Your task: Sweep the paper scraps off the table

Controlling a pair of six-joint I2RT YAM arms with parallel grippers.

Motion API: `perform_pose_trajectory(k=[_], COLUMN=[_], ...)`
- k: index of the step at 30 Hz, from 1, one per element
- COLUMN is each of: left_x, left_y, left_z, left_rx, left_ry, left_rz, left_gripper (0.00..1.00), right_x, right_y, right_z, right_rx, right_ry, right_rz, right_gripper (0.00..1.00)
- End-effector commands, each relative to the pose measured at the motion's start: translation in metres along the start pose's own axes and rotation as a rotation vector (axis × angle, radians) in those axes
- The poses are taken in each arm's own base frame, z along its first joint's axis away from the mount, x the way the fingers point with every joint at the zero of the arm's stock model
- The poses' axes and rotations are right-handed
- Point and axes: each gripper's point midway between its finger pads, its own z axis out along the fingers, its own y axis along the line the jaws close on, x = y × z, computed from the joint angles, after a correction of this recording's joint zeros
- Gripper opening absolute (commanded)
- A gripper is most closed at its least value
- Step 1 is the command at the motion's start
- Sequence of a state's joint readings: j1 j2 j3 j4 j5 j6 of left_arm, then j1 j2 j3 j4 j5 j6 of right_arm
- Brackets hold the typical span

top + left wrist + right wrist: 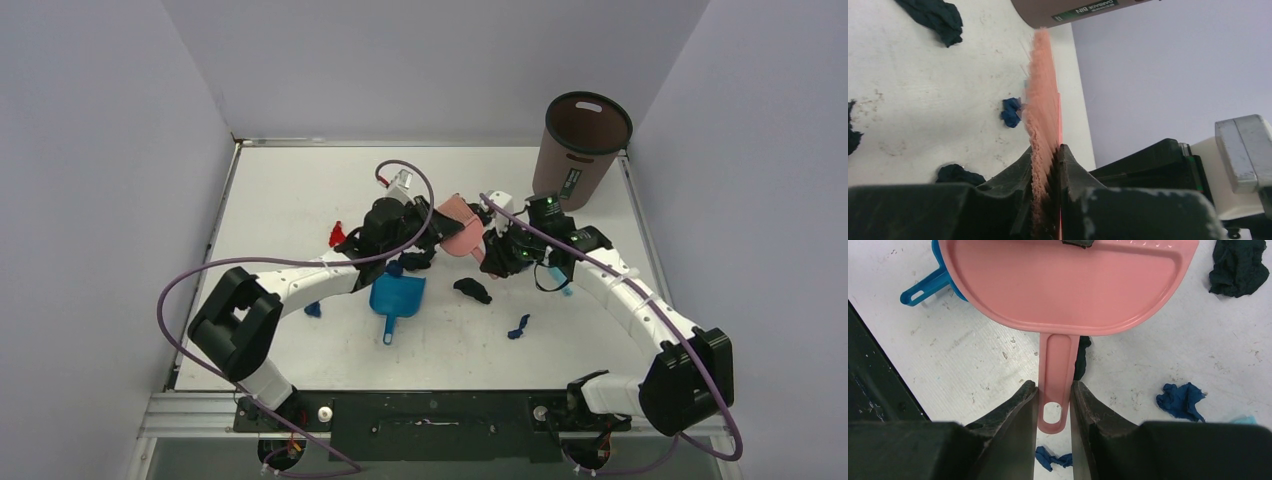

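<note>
**Top external view: both grippers on one pink brush, scraps loose on the table**

Both arms reach in to the middle of the table and meet at the pink brush, which is held off the surface between them. The right gripper is clamped on the brush handle, just above its hanging hole, with the brush's flat back towards the wrist camera. The left gripper is pinched closed on the pink bristles.

The paper scraps lie scattered on the table around the brush. A black scrap sits just on the near side of the grippers. A dark blue scrap is closer to the near edge, and a red scrap is towards the left edge. A light-blue strip lies beside the right arm.

A blue dustpan lies flat near the middle, its handle pointing at the near edge. A brown bin stands at the far right corner.
</note>
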State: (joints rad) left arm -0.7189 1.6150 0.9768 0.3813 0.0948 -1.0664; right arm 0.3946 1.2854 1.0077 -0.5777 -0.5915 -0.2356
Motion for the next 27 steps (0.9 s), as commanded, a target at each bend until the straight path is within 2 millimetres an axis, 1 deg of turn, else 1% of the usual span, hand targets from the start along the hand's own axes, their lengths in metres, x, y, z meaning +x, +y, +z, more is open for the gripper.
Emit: perform_pose_trajectory(k=[1, 2, 3, 4, 5, 6, 7, 8, 9, 11, 13, 16, 19, 23, 27], left_x=[-0.013, -0.014, -0.017, -0.021, -0.028, -0.034, -0.039, -0.044, -0.048, -0.052, -0.052, -0.051, -0.051, -0.053, -0.049], left_y=[-0.038, -0.036, -0.036, -0.036, -0.037, -0.036, -0.036, -0.038, -0.040, -0.049, -0.055, -0.058, -0.057, -0.054, -0.055], left_z=[-0.007, -0.010, -0.014, -0.021, -0.029, -0.037, -0.045, -0.054, -0.061, -0.073, -0.080, -0.081, -0.078, -0.074, -0.067], left_rx=[0.188, 0.191, 0.201, 0.222, 0.251, 0.272, 0.294, 0.326, 0.358, 0.431, 0.486, 0.544, 0.581, 0.598, 0.602], left_ry=[-0.009, -0.016, -0.027, -0.053, -0.087, -0.121, -0.152, -0.184, -0.210, -0.242, -0.249, -0.249, -0.247, -0.254, -0.234], left_rz=[-0.079, -0.091, -0.108, -0.130, -0.162, -0.196, -0.223, -0.246, -0.249, -0.243, -0.241, -0.270, -0.311, -0.367, -0.383], left_gripper=[0.03, 0.00, 0.00, 0.00, 0.00, 0.00, 0.00, 0.00, 0.00, 0.00, 0.00, 0.00, 0.00, 0.00, 0.00], right_x=[-0.024, -0.025, -0.027, -0.029, -0.032, -0.033, -0.036, -0.036, -0.036, -0.035, -0.035, -0.036, -0.039, -0.042, -0.047], right_y=[0.003, 0.002, 0.001, 0.004, 0.005, 0.007, 0.008, 0.009, 0.013, 0.018, 0.020, 0.018, 0.023, 0.031, 0.044], right_z=[-0.009, -0.011, -0.015, -0.021, -0.030, -0.036, -0.043, -0.045, -0.046, -0.042, -0.038, -0.037, -0.037, -0.040, -0.043], right_rx=[0.007, 0.003, -0.020, -0.087, -0.159, -0.224, -0.286, -0.333, -0.387, -0.471, -0.520, -0.509, -0.532, -0.547, -0.579], right_ry=[-0.097, -0.103, -0.121, -0.156, -0.201, -0.232, -0.262, -0.271, -0.271, -0.254, -0.244, -0.239, -0.244, -0.249, -0.254], right_rz=[-0.072, -0.060, -0.034, -0.006, 0.034, 0.095, 0.140, 0.174, 0.220, 0.332, 0.407, 0.429, 0.456, 0.455, 0.436], right_gripper=[0.05, 0.07, 0.15, 0.30, 0.52, 0.67, 0.76, 0.82, 0.85, 0.85, 0.87, 0.89, 0.89, 0.84, 0.78])
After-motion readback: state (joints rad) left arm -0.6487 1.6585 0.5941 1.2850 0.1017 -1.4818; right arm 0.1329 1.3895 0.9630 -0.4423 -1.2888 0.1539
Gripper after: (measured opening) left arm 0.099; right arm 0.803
